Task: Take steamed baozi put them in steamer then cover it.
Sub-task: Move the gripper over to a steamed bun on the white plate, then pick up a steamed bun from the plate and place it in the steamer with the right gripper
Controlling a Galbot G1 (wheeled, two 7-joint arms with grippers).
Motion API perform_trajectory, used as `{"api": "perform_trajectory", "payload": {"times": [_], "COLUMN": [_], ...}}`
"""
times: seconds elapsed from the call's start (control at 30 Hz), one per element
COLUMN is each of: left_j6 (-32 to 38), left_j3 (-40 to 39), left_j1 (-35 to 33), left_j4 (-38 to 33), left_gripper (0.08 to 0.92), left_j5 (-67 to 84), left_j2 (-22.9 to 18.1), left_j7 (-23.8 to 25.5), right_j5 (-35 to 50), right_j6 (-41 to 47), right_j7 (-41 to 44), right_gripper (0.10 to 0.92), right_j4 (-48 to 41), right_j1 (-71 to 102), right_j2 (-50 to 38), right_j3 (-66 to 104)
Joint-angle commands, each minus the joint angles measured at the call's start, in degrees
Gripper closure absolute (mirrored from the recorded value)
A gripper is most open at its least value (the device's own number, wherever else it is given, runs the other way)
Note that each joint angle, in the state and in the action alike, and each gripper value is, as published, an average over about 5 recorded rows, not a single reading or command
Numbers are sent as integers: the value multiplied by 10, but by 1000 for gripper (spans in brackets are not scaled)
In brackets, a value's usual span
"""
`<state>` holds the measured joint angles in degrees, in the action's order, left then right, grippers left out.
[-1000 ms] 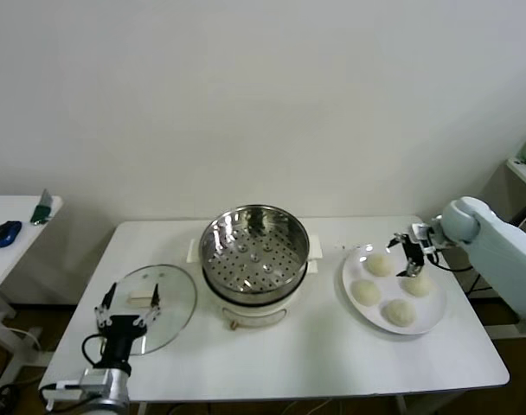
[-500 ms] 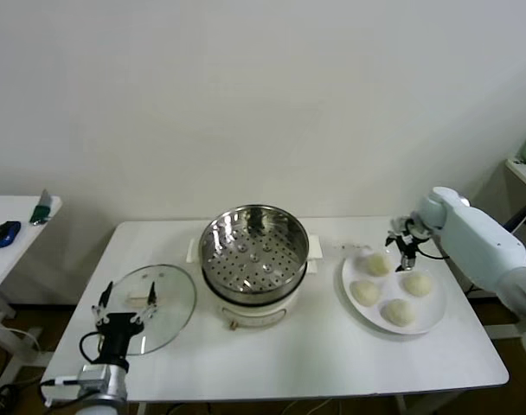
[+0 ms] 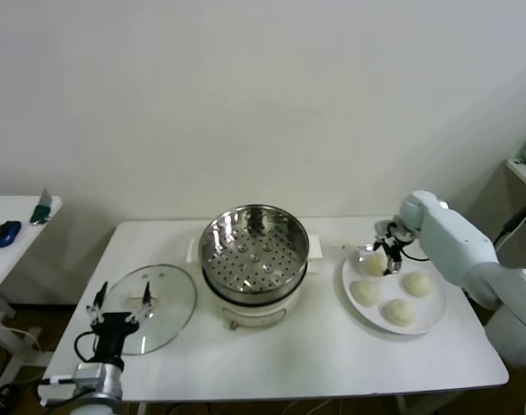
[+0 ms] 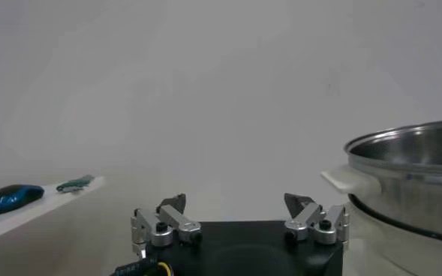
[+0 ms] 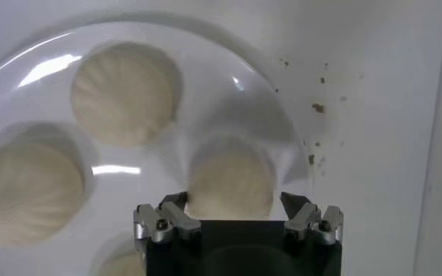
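Several cream-white baozi lie on a white plate (image 3: 423, 319) at the table's right. My right gripper (image 3: 382, 248) is open and hangs just above the back-left baozi (image 3: 375, 263). In the right wrist view that baozi (image 5: 230, 183) sits between the spread fingers of the gripper (image 5: 234, 201), untouched. The steel steamer (image 3: 254, 252) stands uncovered at the table's middle, its perforated tray bare. The glass cover (image 3: 157, 304) lies flat on the table to its left. My left gripper (image 3: 120, 301) is open at the table's front left, beside the cover.
The white plate (image 5: 281, 112) fills most of the right wrist view; crumbs dot the table beside it. A side table with a blue object (image 3: 6, 233) stands at the far left. The steamer's rim (image 4: 408, 150) shows in the left wrist view.
My right gripper has moved left across the plate, from over the right baozi to over the back-left one. The left gripper has shifted slightly left.
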<state>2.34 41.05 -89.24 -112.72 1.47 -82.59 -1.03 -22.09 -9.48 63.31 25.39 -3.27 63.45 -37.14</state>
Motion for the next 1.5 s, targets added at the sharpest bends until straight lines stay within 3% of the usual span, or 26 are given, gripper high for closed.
{"api": "perform_trajectory", "payload": {"times": [0.03,0.17,0.57,0.93,1.2,1.5], "left_j6": [0,0,-2,0,1,2], "left_j3": [0,0,1,0,-4,-7], "left_j1": [1,1,0,-12,-19,-26], "left_j4": [2,3,0,-8,-16,-19], "left_gripper": [177,177,177,177,177,177], "left_j5": [1,1,1,2,2,6], "left_j2": [0,0,0,1,2,6], "left_j7": [-1,-2,-3,-2,-2,-2], "right_j5": [-21,-20,8,196,279,241], "right_j6": [-6,-7,-11,-23,-82,-161], "right_j7": [1,2,12,38,56,54], "right_gripper": [233,286,312,313,313,304], "right_j4": [-25,-25,8,234,296,331], "right_j1": [-3,-2,-15,-207,-377,-405], "right_j2": [16,16,-2,-76,-13,110], "right_j3": [6,8,-13,-265,-379,-379]}}
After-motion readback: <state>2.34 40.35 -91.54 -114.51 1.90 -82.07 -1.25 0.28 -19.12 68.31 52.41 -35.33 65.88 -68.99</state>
